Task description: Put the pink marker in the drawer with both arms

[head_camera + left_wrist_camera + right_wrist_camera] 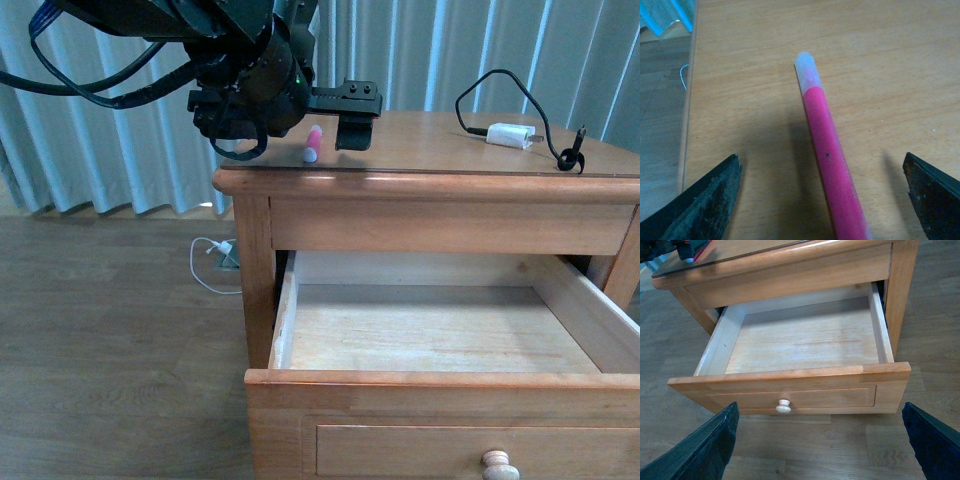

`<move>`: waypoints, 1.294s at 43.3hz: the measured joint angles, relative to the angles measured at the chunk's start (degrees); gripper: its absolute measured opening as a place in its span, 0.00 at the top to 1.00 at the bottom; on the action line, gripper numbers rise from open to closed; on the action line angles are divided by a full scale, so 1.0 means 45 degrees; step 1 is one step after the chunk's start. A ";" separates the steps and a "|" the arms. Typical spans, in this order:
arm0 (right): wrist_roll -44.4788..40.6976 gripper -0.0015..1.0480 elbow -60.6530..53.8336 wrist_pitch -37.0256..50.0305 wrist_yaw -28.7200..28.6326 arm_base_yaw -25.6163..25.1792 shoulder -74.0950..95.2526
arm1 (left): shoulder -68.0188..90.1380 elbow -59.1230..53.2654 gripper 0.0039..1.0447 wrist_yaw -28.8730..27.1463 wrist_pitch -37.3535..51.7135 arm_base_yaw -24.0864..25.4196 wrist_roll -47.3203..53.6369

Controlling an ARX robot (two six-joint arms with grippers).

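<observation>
Pink marker (313,143) lies flat on the tabletop (450,160), near the left front corner, well apart from the white charger plug (510,135) and its black cable (500,85) at the far right. Paler whitish end points toward the front edge.

Left gripper (821,162) is spread wide, one finger on either side of the marker, neither touching it; it holds nothing. Right gripper (819,410) is also parted and empty, hanging out in front of the drawer (790,375), facing the knob (784,406).

Handling, as judged:
- Light, stiff plastic cylinder; no risk of crushing.
- Smooth and round, so likely to roll or squirt sideways if pinched off-centre.
- Best hold looks to be across the pink barrel at mid-length, fingers square to its axis, not on the tapered pale end.
- It sits close to the edge of the top, so a nudge could send it to the floor (110,330).

Containers:
- Upper drawer is pulled well out; pale wood interior shows bare boards, nothing inside in either view.
- Opening is broad, directly below and forward of the marker's spot.
</observation>
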 joint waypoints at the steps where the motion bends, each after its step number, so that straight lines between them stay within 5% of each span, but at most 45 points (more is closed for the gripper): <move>1: 0.0000 0.08 0.0000 0.0000 0.0000 0.0000 0.0000 | 0.0131 0.0180 0.05 0.0049 -0.0194 -0.0029 0.0019; 24: 0.0000 0.08 0.0000 0.0000 0.0000 0.0000 0.0000 | 0.0826 0.1481 0.05 0.0214 -0.1540 -0.0146 0.0199; 32: 0.0000 0.08 0.0000 0.0000 0.0000 0.0000 0.0000 | 0.0826 0.1515 0.27 0.0223 -0.1632 -0.0151 0.0393; 45: 0.0000 0.08 0.0000 0.0000 0.0000 0.0000 0.0000 | 0.0816 0.1263 0.81 0.0398 -0.1307 0.0078 0.0442; 56: 0.0000 0.08 0.0000 0.0000 0.0000 0.0000 0.0000 | 0.0160 -0.0039 0.86 0.1758 -0.0005 0.0355 0.0593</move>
